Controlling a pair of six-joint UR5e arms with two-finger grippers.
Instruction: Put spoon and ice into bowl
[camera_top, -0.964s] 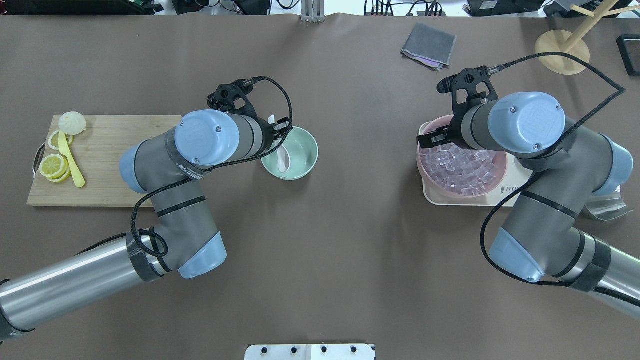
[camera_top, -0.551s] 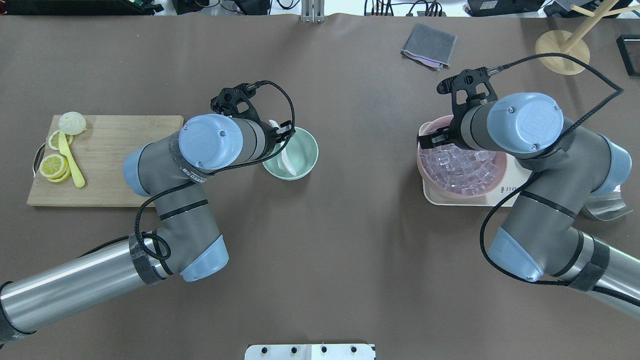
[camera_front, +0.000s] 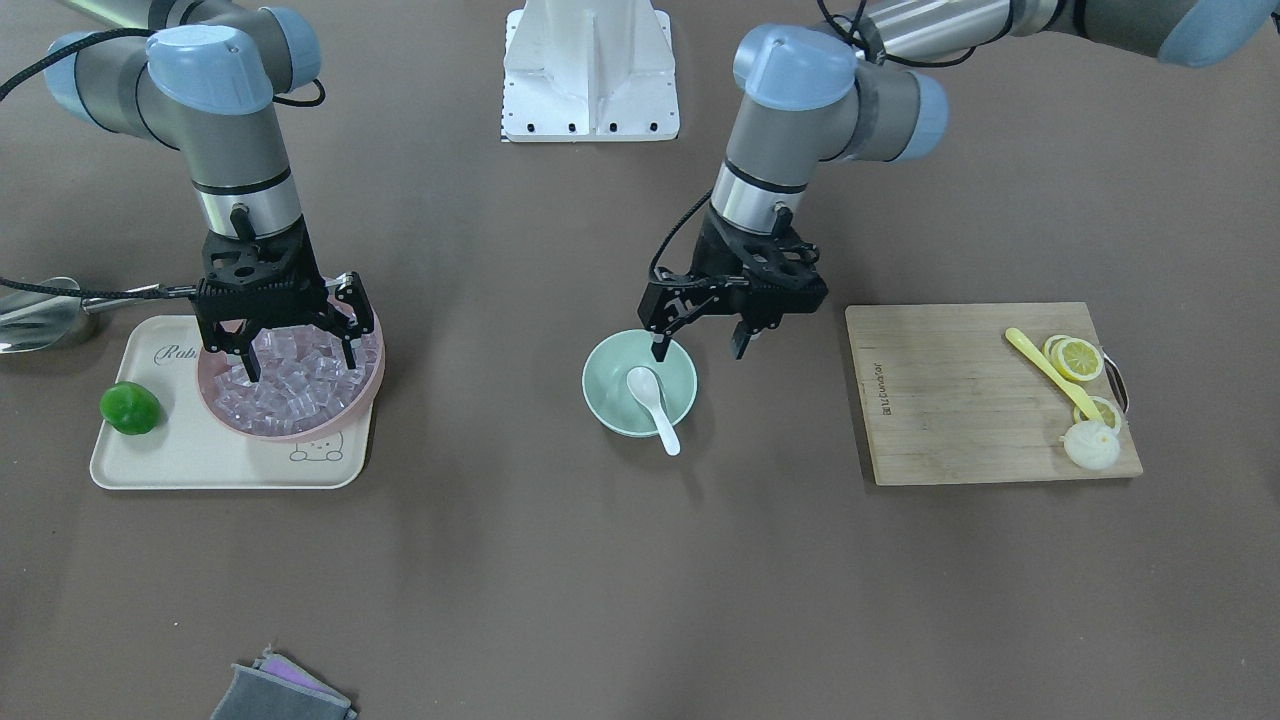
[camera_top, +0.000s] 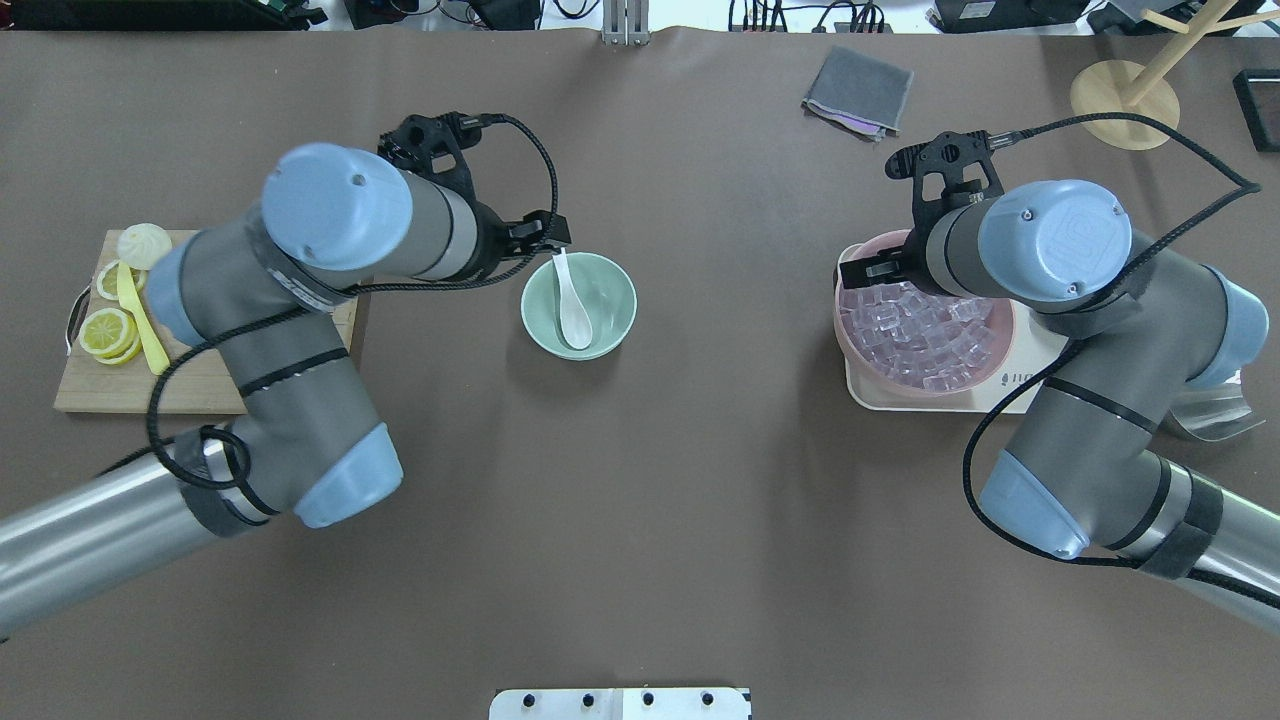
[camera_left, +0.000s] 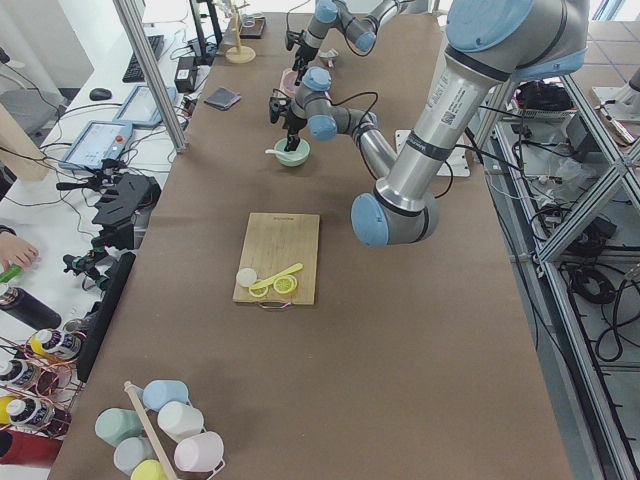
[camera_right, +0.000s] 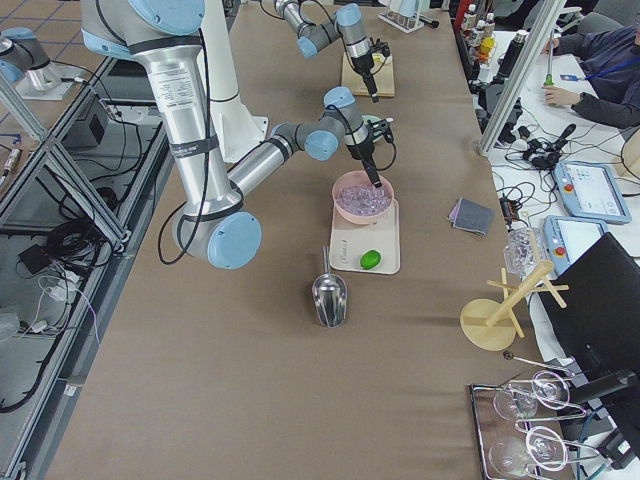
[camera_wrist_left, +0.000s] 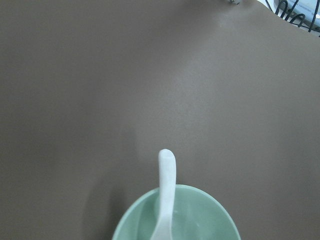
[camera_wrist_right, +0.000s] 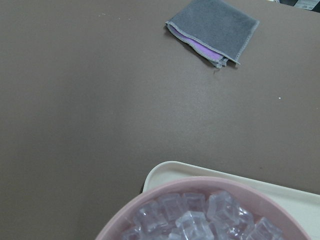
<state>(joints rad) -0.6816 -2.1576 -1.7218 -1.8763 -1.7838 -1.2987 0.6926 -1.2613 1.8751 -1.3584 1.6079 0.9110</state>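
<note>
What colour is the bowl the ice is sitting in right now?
Pale pink; the pink bowl shows best in the exterior front-facing view.

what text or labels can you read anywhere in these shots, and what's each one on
"Rab" in cursive script on the tray; the rest of the word is hidden behind the pink bowl.
A small printed mark near one edge of the cutting board: too small to read.
Lettering along the left arm: too blurred to read.
No other text is legible.
</note>
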